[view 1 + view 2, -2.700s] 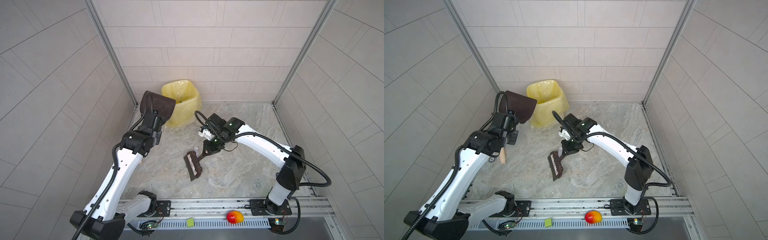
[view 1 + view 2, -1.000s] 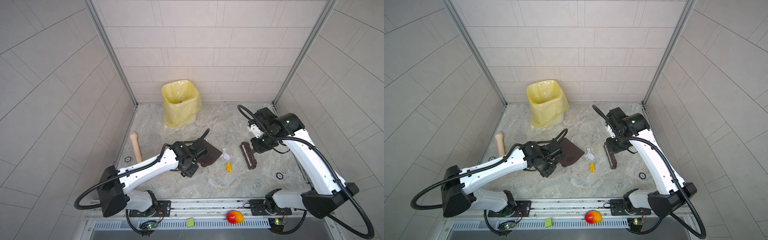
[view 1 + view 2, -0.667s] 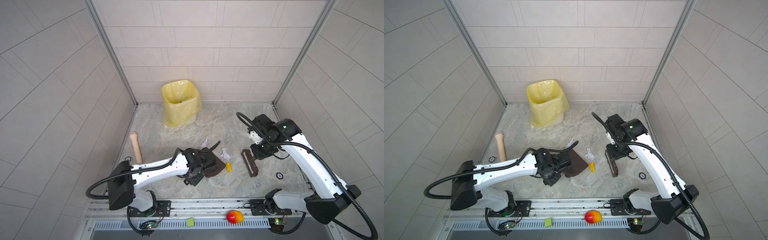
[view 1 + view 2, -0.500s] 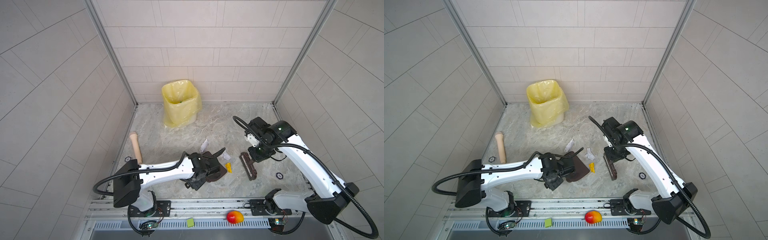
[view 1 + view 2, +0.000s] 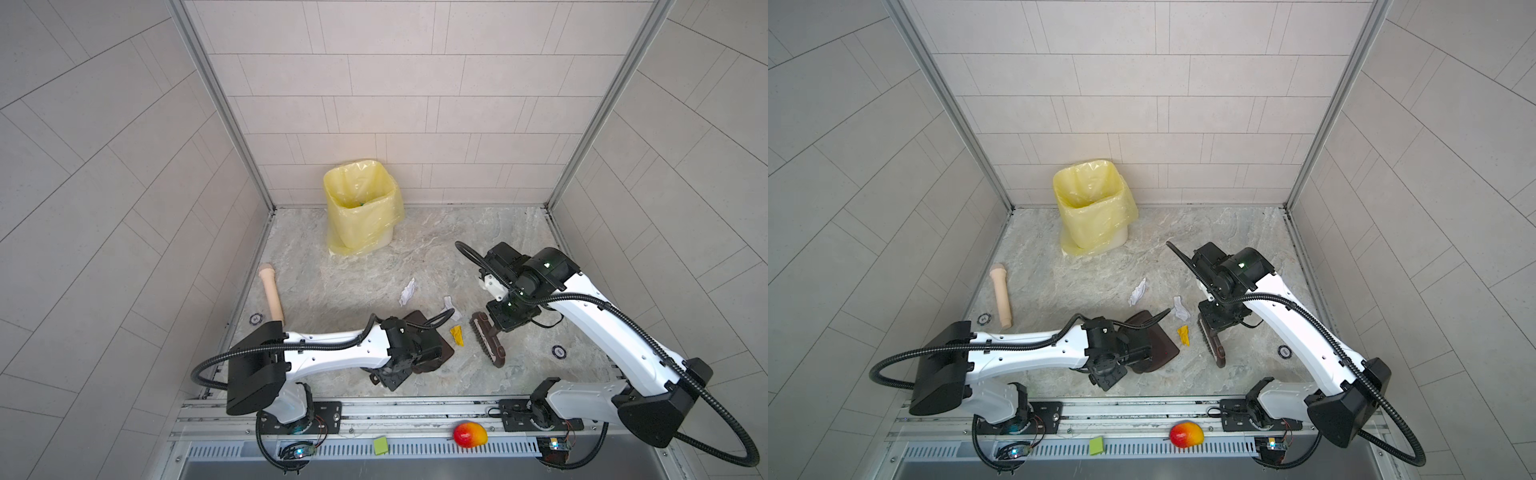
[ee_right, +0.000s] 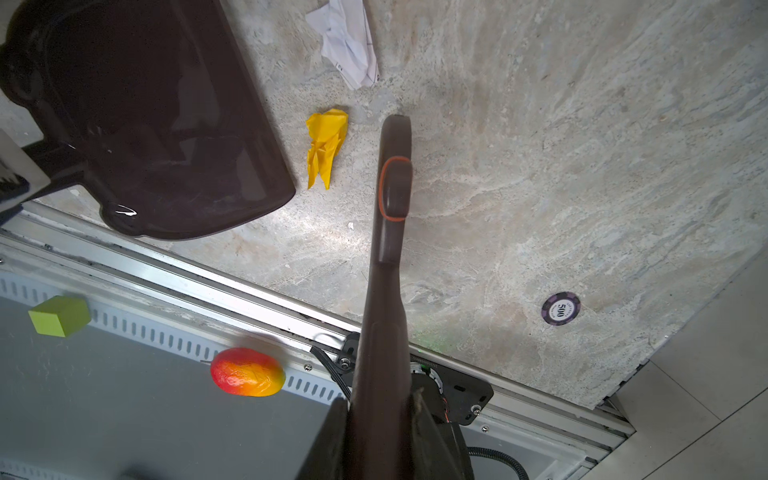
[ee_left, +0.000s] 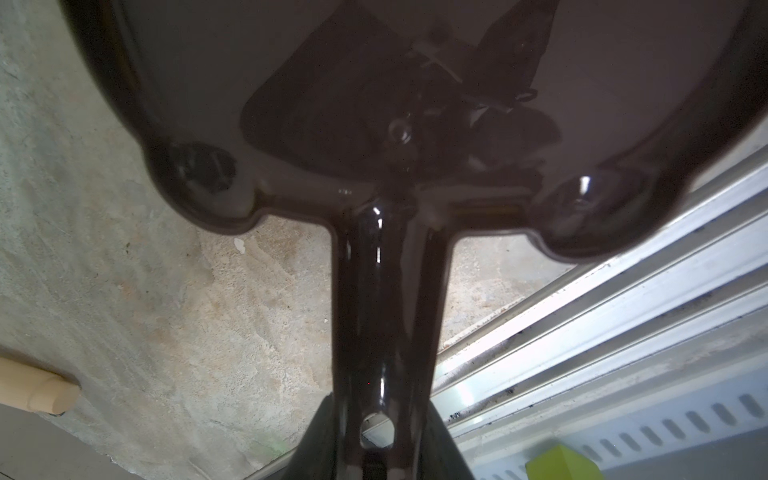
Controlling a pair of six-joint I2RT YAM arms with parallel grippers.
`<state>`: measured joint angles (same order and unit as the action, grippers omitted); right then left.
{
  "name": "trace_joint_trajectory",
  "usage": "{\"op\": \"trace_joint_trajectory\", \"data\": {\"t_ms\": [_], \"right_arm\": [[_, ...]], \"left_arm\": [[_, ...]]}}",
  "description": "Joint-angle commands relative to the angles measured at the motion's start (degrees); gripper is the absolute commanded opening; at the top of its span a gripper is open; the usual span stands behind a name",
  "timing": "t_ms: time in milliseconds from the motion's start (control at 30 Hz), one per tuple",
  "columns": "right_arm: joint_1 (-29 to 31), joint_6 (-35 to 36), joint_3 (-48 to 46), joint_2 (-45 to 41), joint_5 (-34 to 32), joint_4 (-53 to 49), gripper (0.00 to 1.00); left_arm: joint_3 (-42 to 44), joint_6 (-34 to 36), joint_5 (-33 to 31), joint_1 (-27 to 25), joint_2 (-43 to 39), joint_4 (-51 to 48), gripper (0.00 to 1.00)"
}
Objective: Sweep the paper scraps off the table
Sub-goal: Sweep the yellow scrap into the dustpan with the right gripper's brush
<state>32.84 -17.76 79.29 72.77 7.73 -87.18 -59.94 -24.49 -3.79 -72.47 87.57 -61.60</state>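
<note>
Lying between dustpan (image 5: 442, 353) and brush (image 5: 486, 347), paper scraps (image 5: 457, 336) sit near right pincer (image 5: 508, 321).

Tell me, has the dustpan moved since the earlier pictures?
Yes. The dustpan went from beside the yellow bin toward the front rail, nearer the yellow scrap.

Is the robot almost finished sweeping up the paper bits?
Not quite. Done: something small and green shows inside the yellow-lined bin, maybe a binned scrap. In hand: the left gripper grips the dustpan and the right gripper the brush, with a yellow scrap between them. Left: that scrap and two white scraps lie on the table, and the dustpan looks empty.
</note>
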Motion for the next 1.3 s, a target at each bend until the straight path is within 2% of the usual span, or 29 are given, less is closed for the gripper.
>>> {"op": "trace_joint_trajectory", "data": {"t_ms": [0,600,933,1267], "right_arm": [[1.0,-1.8,-0.8,0.4,0.5,1.1,0.00],[6.1,-4.4,1.0,1.8,1.7,3.0,0.00],[5.9,-0.3,3.2,2.8,-4.4,-2.3,0.00],[8.4,-1.3,4.9,6.4,0.8,1.0,0.00]], "left_arm": [[0.6,0.0,0.4,-0.2,-1.0,1.3,0.00],[-1.4,4.1,3.6,-0.2,2.7,1.9,0.00],[-2.3,5.6,4.1,-0.2,3.6,1.9,0.00],[-2.3,5.7,4.1,-0.2,3.6,1.8,0.00]]}}
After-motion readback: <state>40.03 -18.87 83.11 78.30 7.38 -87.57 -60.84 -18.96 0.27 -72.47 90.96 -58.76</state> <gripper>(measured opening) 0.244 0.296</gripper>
